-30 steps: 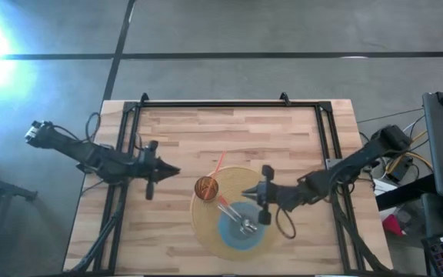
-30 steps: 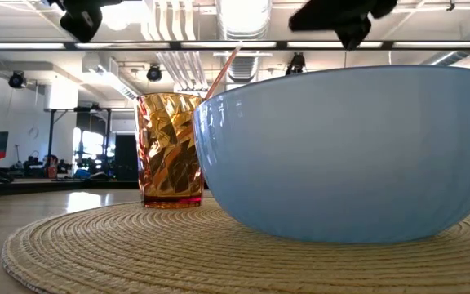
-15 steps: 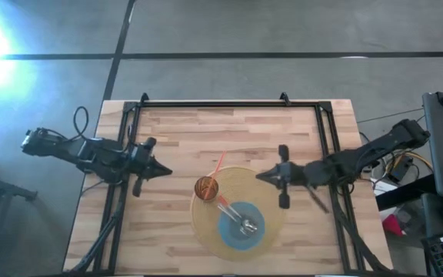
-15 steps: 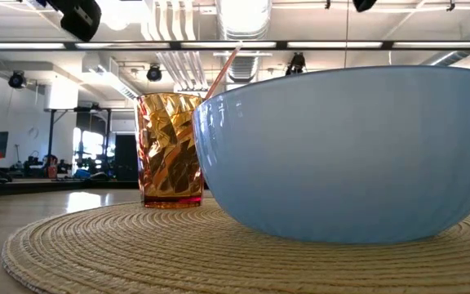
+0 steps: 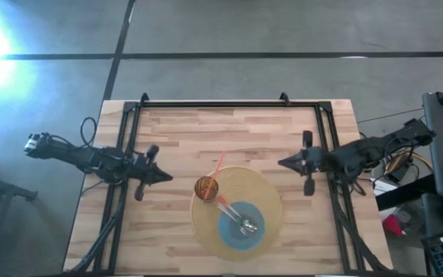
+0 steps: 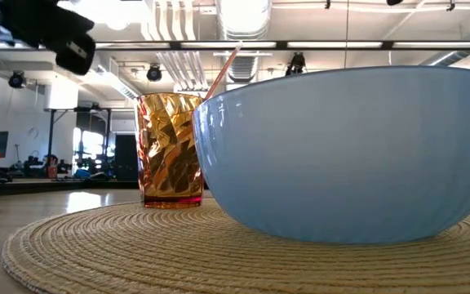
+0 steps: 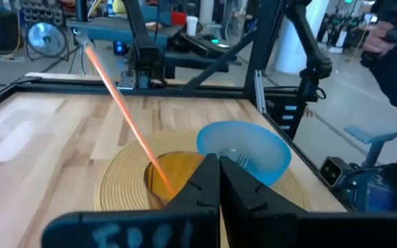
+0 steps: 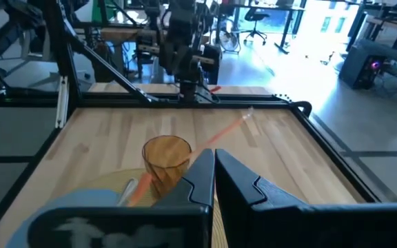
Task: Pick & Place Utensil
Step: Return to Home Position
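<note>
A metal utensil (image 5: 237,217) with an orange handle lies in the blue bowl (image 5: 241,225). Its head rests on the bowl's bottom and its handle (image 8: 131,189) leans over the rim toward the amber cup (image 5: 206,187). The cup stands on the woven mat (image 5: 264,192) and an orange straw (image 5: 218,164) sticks out of it. My left gripper (image 5: 168,177) hovers shut to the left of the cup. My right gripper (image 5: 281,162) hovers shut off the mat's right side. The left wrist view shows the bowl (image 7: 243,148) and cup (image 7: 174,172) beyond its shut fingers (image 7: 219,186).
A black frame (image 5: 214,104) runs along the table's far edge and down both sides. Bare wood (image 5: 237,131) lies between the mat and the far edge. In the low view the bowl (image 6: 345,155) and cup (image 6: 168,151) fill the foreground, with the left arm (image 6: 51,28) above.
My right gripper has drawn back from above the bowl toward the table's right and far edges, still shut, and has left the low view. My left gripper has pulled back a little toward the left edge and come lower. The utensil, bowl and cup have stayed put.
</note>
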Action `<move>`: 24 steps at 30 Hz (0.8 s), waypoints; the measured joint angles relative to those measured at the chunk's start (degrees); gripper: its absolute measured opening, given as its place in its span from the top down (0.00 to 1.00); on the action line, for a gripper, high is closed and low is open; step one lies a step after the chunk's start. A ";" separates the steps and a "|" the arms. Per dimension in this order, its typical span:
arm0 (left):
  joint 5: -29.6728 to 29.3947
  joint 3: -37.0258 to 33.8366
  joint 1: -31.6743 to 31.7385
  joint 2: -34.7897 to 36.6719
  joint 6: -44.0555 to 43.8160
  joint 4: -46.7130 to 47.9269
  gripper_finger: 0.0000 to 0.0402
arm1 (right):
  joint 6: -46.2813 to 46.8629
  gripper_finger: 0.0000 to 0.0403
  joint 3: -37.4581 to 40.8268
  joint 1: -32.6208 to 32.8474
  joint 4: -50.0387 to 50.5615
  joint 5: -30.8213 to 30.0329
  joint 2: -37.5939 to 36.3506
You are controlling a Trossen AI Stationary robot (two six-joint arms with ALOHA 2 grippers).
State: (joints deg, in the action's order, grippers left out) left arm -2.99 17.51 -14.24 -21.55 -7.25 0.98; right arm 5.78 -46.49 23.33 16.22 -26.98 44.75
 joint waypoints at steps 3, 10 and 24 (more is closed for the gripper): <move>-0.02 -4.08 0.00 3.71 -0.10 -2.37 1.00 | 0.02 0.98 1.85 0.00 0.51 0.00 -3.12; 0.00 -12.50 0.00 10.36 2.00 -10.35 1.00 | -2.53 0.98 4.43 0.00 0.33 -1.88 -8.07; -0.02 -16.99 0.00 14.85 1.98 -13.00 1.00 | -6.69 0.98 3.44 -0.02 0.47 -6.23 -18.78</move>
State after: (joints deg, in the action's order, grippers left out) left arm -3.01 0.51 -14.24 -6.70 -5.27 -12.02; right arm -0.91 -43.05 23.31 16.69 -33.21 25.96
